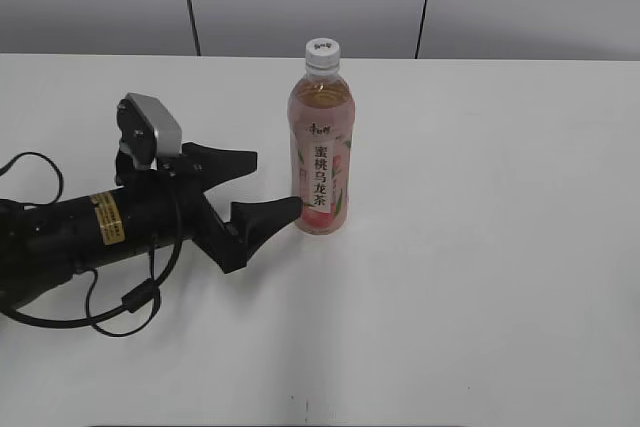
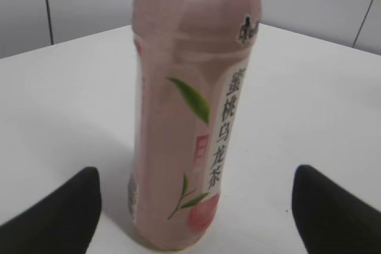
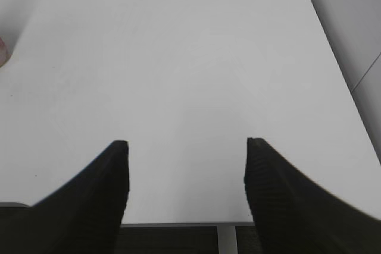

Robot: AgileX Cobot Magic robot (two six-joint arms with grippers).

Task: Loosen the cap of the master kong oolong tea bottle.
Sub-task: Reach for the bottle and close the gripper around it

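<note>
Closing on the bottle (image 1: 322, 152) low down, with the left gripper (image 1: 265, 187) spread wide and nothing yet clamped. From the left wrist camera, black fingertips (image 2: 56, 218) at seven and five o'clock, set well apart, with the bottle's foot standing between them and clear table (image 1: 480, 277) showing on either side of it. No firm contact to be made out there; in the exterior view the nearer fingertip reaches up to the bottle's base and may just touch it, though cannot tell for certain. Still to come, by the look of it: the whole job. Bottle not gripped, cap (image 1: 322, 48) seated square on the neck and untouched, no sign of any turn begun. Likely order from here, as a judgement only: steady the body with the left jaws, then bring the other arm to the top.

Further out, the right gripper (image 3: 186, 191) absent from the exterior view and seen only by its own camera: jaws parted, empty, hanging over bare table near its edge, with just a sliver of pink at nine o'clock that may be the bottle. Well apart from the work, then.

Farthest back, the bottle upright near table centre, slightly toward twelve o'clock, pink label and white character strip facing the camera, amber tea up to the shoulder, white cap above.
</note>
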